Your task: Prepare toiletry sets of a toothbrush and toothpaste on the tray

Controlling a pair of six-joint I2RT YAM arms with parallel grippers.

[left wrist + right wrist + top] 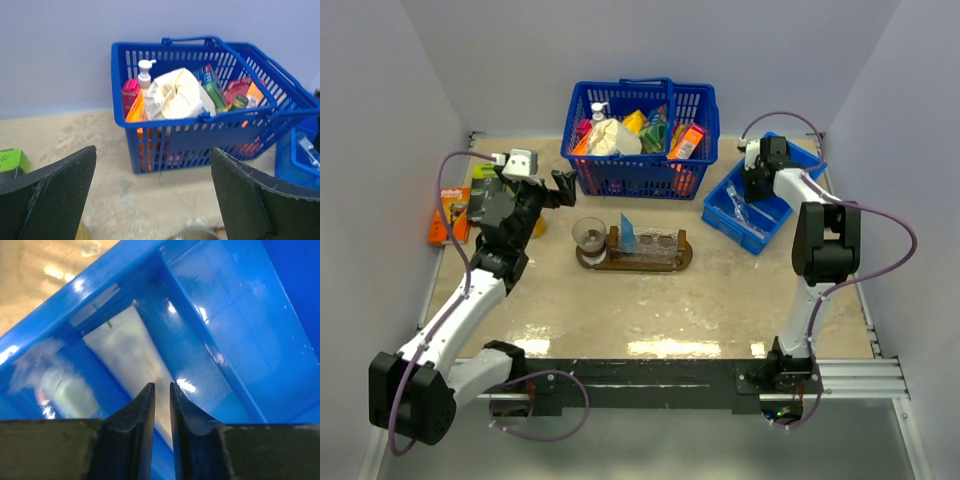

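Observation:
The dark brown oval tray (pixel 682 262) lies in the middle of the table with clear glass cups (pixel 658 241) on it. A flat blue wedge-shaped tube (pixel 628 234) stands upright in one. My left gripper (pixel 560 190) is open and empty, held above the table left of the tray; its wrist view (pixel 153 150) faces the basket. My right gripper (pixel 757 192) reaches down into the blue bin (pixel 720 208). Its fingers (pixel 162 385) are shut to a narrow slit just above a pale whitish-blue tube (pixel 127 352) lying flat on the bin floor. I cannot make out a toothbrush.
A blue shopping basket (pixel 640 172) full of bottles and packets stands behind the tray, also in the left wrist view (pixel 200 135). A separate glass cup (pixel 588 236) stands at the tray's left end. An orange packet (pixel 450 215) and a green box (pixel 12 160) lie far left. A blurred pale item (pixel 65 390) lies in the bin.

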